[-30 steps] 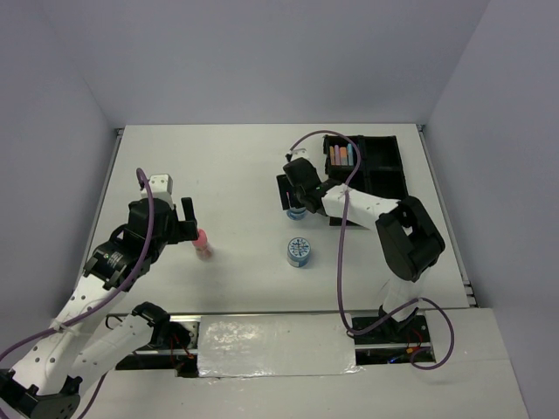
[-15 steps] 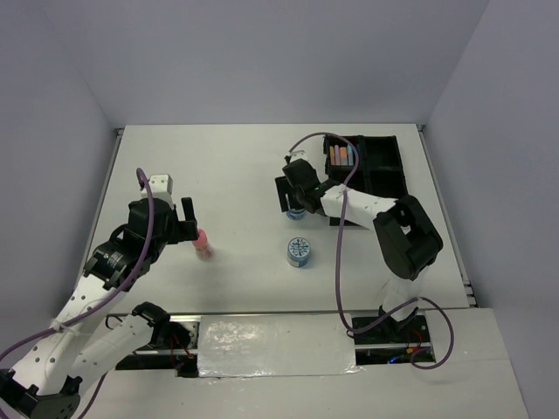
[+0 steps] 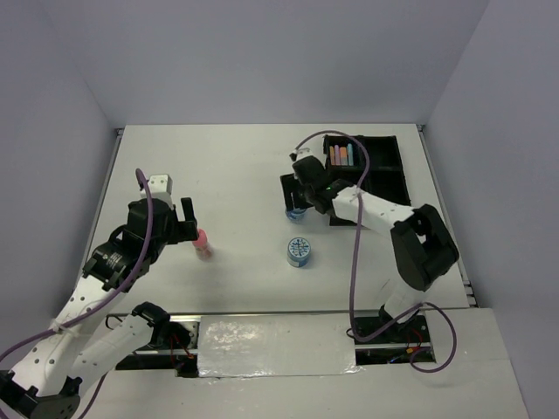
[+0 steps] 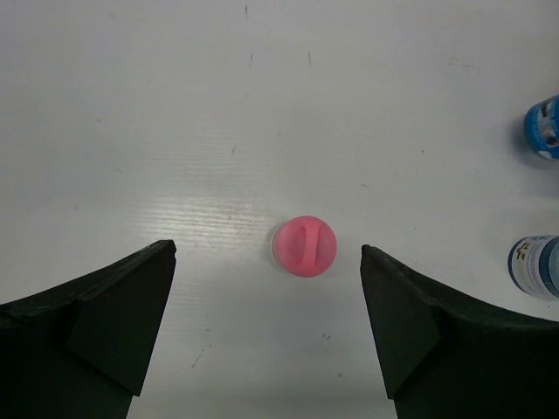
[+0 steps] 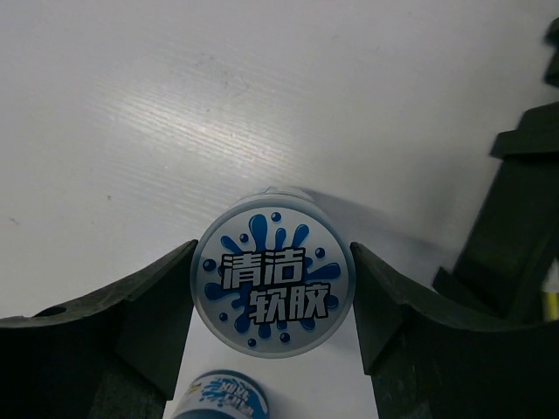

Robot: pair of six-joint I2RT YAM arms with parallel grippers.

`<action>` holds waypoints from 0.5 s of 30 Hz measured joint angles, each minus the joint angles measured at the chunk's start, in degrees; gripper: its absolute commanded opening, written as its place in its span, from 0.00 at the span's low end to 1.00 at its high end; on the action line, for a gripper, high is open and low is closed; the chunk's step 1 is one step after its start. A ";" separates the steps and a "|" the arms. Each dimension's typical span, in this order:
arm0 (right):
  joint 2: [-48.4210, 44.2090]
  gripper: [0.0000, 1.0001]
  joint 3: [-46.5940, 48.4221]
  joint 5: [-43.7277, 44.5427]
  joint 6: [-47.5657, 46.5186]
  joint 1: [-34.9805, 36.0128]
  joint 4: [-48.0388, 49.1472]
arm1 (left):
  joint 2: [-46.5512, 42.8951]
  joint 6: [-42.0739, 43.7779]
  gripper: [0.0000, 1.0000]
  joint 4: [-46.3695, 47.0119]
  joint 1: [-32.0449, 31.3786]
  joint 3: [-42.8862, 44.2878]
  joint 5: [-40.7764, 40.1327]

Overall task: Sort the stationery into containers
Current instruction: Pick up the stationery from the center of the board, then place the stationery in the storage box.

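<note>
1. Two fingers of my right gripper (image 5: 272,292) press against opposite sides of a round blue-white tub (image 5: 272,262), one on each side of its lid. They are closed just to the tub's width, with no gap showing on either side.
2. From the right wrist view, that tub's lid faces the camera with white characters on a blue splash, and a shadow lies on the white table (image 3: 236,175) behind it.
3. From above, the held tub sits just beside the near-left corner of the black tray (image 3: 384,166), outside it and not over any compartment.
4. One more blue-white tub (image 3: 299,252) stands upright on the table, nearer the arm bases than the held one and apart from it. It shows at the bottom edge of my right wrist view too.
5. Several short sticks (image 3: 341,155), orange, purplish and blue, lie side by side in the tray's far-left compartment.
6. My left gripper (image 4: 266,262) is spread wide and holds nothing. Both fingers stand well clear of anything.
7. A pink bottle (image 4: 304,246) stands upright on the table between my left fingers, seen cap-on from the wrist. It sits a little closer to the finger on the right of that view and touches neither.
8. The pink bottle is well apart from both tubs and from the tray, over on the left half of the table.
</note>
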 measured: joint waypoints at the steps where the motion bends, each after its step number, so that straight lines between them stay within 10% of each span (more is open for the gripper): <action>1: -1.57 0.00 -0.07 -1.03 -0.17 -0.66 -0.48 | -0.07 0.00 0.99 0.00 0.00 0.00 0.02; 15: -9.97 0.00 8.72 -2.23 -4.24 -21.62 -6.08 | -1.79 0.00 0.99 0.02 0.00 0.00 0.33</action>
